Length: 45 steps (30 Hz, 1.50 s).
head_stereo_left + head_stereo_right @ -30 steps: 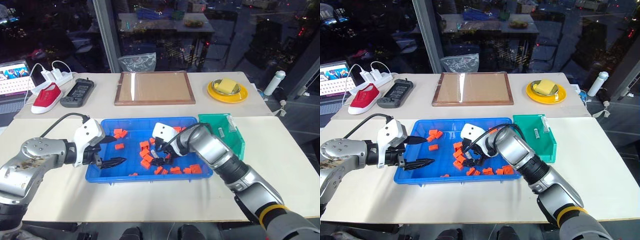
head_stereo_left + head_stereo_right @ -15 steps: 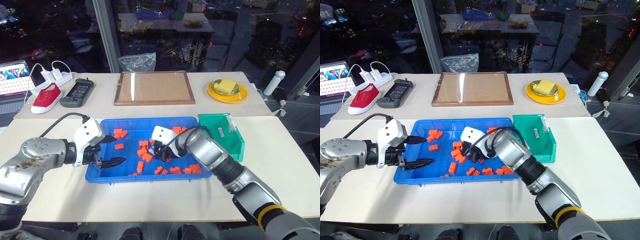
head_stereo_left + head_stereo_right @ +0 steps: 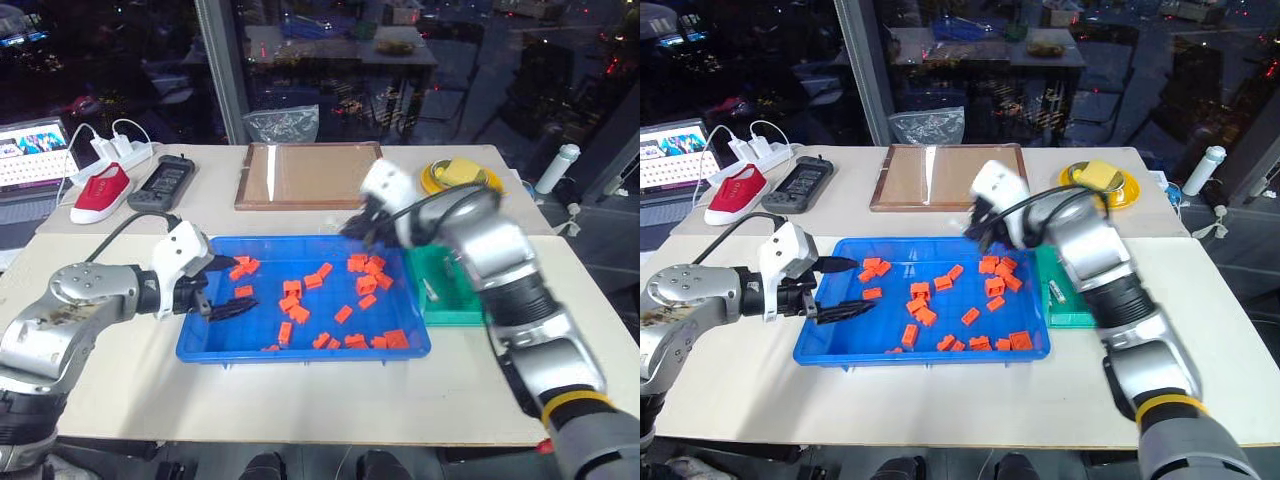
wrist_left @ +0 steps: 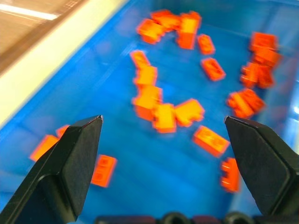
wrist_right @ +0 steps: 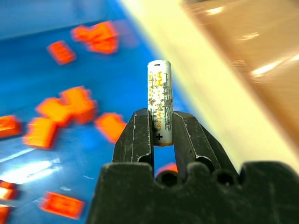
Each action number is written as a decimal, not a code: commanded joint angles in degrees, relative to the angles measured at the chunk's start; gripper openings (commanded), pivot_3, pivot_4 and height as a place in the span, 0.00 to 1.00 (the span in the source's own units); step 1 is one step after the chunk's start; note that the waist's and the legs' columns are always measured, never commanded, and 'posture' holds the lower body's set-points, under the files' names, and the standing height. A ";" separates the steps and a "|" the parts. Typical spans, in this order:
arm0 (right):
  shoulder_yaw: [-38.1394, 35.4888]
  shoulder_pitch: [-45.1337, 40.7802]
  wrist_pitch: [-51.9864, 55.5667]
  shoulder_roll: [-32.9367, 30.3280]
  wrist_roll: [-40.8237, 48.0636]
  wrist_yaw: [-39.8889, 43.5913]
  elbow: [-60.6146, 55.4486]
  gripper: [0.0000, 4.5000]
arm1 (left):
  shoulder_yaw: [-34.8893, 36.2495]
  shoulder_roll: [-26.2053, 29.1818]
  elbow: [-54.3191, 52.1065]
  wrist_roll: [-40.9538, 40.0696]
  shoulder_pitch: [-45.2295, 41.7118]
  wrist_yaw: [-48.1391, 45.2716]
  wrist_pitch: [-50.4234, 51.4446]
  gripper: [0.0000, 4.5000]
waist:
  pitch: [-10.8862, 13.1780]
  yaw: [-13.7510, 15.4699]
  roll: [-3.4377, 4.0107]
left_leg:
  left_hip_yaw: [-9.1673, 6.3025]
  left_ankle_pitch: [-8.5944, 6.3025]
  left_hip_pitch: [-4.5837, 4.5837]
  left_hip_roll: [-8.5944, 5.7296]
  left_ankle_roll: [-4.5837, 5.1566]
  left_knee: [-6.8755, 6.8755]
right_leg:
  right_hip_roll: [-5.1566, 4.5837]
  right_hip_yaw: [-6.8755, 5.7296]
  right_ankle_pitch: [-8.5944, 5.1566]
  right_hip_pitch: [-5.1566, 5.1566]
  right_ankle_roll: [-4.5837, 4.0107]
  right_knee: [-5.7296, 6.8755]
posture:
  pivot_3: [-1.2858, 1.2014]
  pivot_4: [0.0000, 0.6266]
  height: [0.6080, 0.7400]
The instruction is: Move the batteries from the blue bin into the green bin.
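Note:
My right gripper (image 5: 161, 125) is shut on a battery (image 5: 160, 100), a slim silvery cylinder standing upright between the fingers. The head views show this gripper (image 3: 352, 228) raised over the back right part of the blue bin (image 3: 300, 352), near the green bin (image 3: 458, 302). Another battery (image 3: 430, 290) lies inside the green bin. Several orange blocks (image 3: 297, 312) are scattered in the blue bin. My left gripper (image 3: 232, 288) hangs open over the bin's left end, nothing between its fingers (image 4: 70, 158).
Behind the bins lie a wooden-framed tray (image 3: 307, 175) and a yellow plate (image 3: 460, 178) to its right. A red shoe (image 3: 100, 192), a black device (image 3: 165, 182) and a power strip (image 3: 115, 152) sit at the back left. A white bottle (image 3: 555, 167) stands far right.
My right gripper shut on a battery among the blocks, then rose and swung right and back toward the green bin. The left gripper has barely moved.

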 commanded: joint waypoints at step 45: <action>-25.37 20.93 -12.87 -14.11 12.95 2.00 6.18 0.99 | 9.47 -8.23 15.37 3.42 1.58 6.41 -11.15 1.00 | 0.00 -0.81 0.04 | 0.37 -0.06 0.17 0.06 0.11 0.03 | 0.06 0.40 0.00 -0.02 0.00 0.11 | 0.52 0.24 1.00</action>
